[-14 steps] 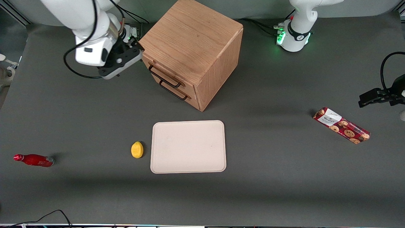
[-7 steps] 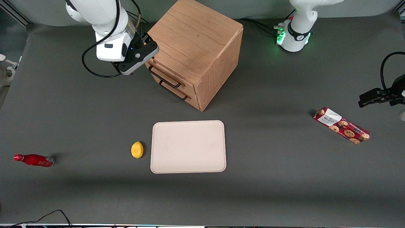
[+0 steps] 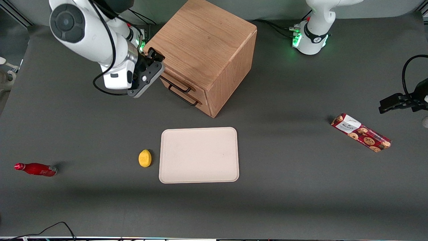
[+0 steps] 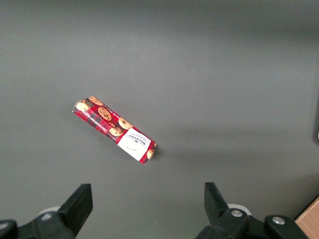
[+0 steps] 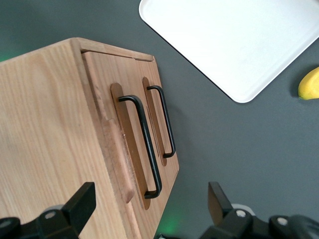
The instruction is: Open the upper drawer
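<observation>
The oak-wood cabinet [image 3: 204, 50] stands at the table's back middle, both drawers shut. The upper drawer [image 3: 174, 78] has a thin black wire handle [image 3: 182, 88], and the like lower drawer's handle [image 3: 184, 98] sits just under it. My right gripper [image 3: 156, 57] is open and empty, in front of the drawer fronts above the end of the upper handle toward the working arm. In the right wrist view the upper drawer [image 5: 102, 99] and its handle [image 5: 144, 144] lie ahead of the gripper [image 5: 149, 201]. The handle's end sits beyond the spread fingers [image 5: 82, 204], untouched. The lower handle [image 5: 168, 122] runs beside it.
A cream tray [image 3: 199, 155] lies nearer the front camera than the cabinet, with a lemon [image 3: 144, 158] beside it. A red bottle [image 3: 35, 169] lies toward the working arm's end. A cookie packet [image 3: 361, 132] lies toward the parked arm's end and shows in the left wrist view [image 4: 114, 128].
My gripper has swung from beside the cabinet's corner to the front of the drawers, coming lower and a little nearer the front camera. The drawers have not moved.
</observation>
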Controlling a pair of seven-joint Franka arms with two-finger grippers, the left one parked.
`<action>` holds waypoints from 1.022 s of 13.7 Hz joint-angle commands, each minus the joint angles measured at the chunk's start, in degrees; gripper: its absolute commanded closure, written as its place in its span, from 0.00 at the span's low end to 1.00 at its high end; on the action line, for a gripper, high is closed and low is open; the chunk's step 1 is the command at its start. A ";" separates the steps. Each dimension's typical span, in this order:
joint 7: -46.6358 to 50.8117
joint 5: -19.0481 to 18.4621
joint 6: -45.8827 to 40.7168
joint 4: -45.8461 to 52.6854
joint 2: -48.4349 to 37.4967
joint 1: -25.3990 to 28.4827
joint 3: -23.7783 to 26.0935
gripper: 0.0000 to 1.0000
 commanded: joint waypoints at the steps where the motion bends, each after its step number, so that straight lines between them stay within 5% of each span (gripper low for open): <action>1: -1.59 1.59 3.07 -2.57 0.56 0.37 -0.31 0.00; 14: -5.72 1.68 14.16 -18.93 -1.72 0.72 1.44 0.00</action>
